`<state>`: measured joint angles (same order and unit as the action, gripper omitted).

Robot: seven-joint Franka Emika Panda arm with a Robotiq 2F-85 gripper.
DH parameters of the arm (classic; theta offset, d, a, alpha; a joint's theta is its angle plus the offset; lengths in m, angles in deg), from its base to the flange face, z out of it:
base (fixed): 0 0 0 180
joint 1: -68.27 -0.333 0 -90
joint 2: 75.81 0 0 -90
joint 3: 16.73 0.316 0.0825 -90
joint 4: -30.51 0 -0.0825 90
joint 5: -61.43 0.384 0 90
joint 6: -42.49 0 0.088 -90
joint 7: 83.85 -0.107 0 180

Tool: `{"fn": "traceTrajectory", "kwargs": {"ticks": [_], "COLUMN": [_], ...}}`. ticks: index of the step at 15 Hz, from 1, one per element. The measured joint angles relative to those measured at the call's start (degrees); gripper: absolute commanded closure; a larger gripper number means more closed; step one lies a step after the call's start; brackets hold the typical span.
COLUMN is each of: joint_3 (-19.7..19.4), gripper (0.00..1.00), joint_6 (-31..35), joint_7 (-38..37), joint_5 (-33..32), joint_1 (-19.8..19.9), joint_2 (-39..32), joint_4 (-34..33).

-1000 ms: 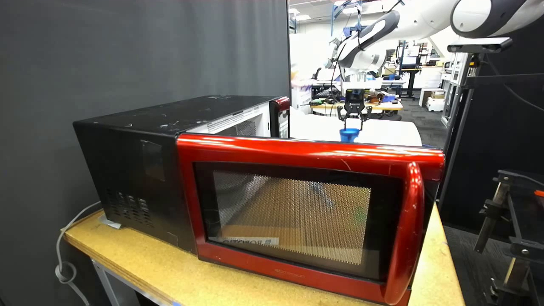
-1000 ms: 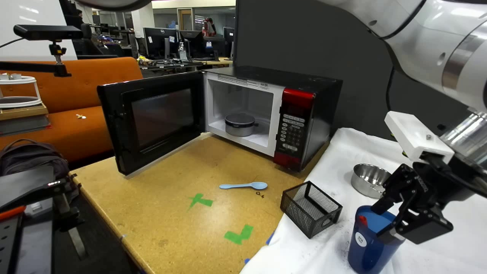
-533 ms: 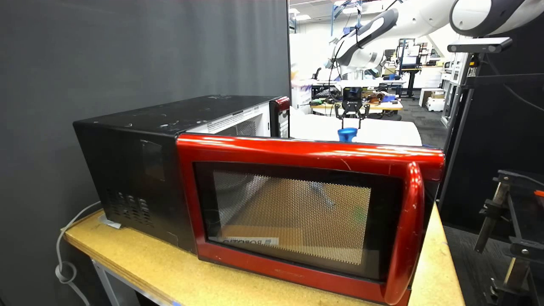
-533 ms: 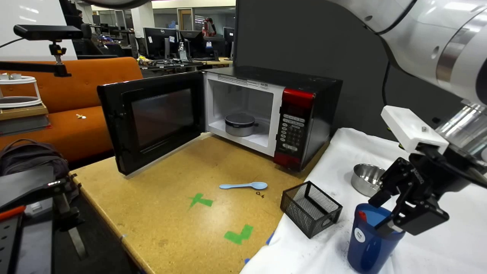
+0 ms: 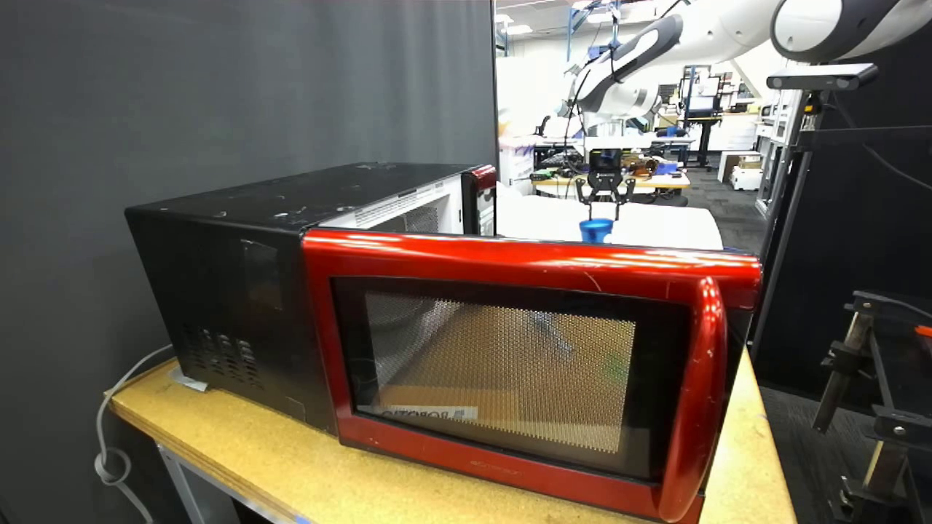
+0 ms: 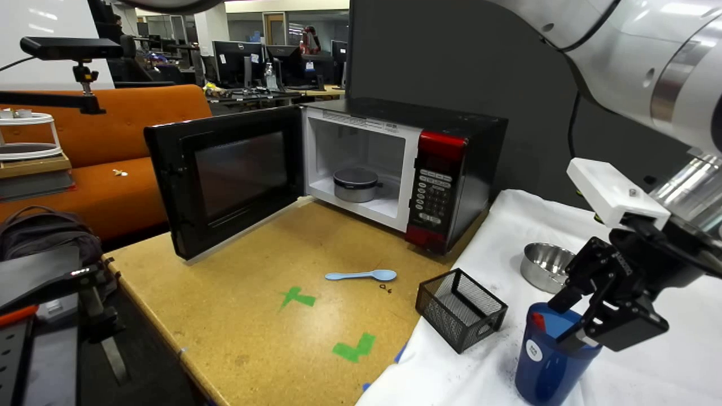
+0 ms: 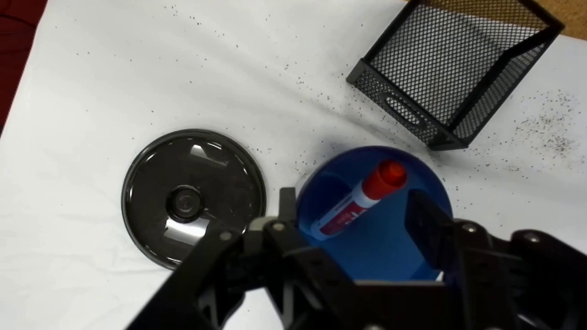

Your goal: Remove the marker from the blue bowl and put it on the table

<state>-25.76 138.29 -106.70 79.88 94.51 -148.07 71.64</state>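
Observation:
The blue bowl (image 6: pixel 555 366) is deep and cup-like and stands on the white-covered table (image 6: pixel 440 383). It also shows in an exterior view (image 5: pixel 595 233) and in the wrist view (image 7: pixel 376 256). The marker (image 7: pixel 353 206), white with a red cap, leans inside the bowl, cap up by the far rim. Its red end (image 6: pixel 538 322) shows in an exterior view. My gripper (image 7: pixel 353 199) is open at the bowl's mouth, also seen in both exterior views (image 5: pixel 603 216) (image 6: pixel 566 321). In the wrist view one finger is beside the left rim, the other over the inside. The marker lies between them, not gripped.
A black mesh basket (image 6: pixel 462 310) and a steel pot (image 6: pixel 547 265) stand near the bowl. A dark round lid (image 7: pixel 185 204) lies left of it in the wrist view. The open microwave (image 6: pixel 443 186) and a light blue spoon (image 6: pixel 364 275) are on the wooden tabletop.
My gripper shifted slightly left in both exterior views, then back a little. The bowl moved or tilted slightly with it. The jaws stay open and the marker stays in the bowl.

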Motion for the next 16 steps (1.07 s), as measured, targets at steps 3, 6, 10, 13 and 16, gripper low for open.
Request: {"fn": "traceTrajectory", "kwargs": {"ticks": [3, 6, 10, 13, 16], "joint_3": [-0.5, -0.8, -0.9, -0.8, -0.7], "gripper": [0.29, 0.3, 0.51, 0.48, 0.32], "joint_6": [-0.3, -0.5, -0.5, -0.5, -0.5], "joint_7": [0.0, 0.0, 0.0, 0.0, 0.0], "joint_5": [0.0, 0.0, 0.0, 0.0, 0.0], "joint_1": [0.3, 0.5, 0.4, 0.2, -0.1], "joint_2": [0.0, 0.0, 0.1, 0.1, 0.1], "joint_4": [0.0, 0.0, 0.0, 0.0, 0.0]}}
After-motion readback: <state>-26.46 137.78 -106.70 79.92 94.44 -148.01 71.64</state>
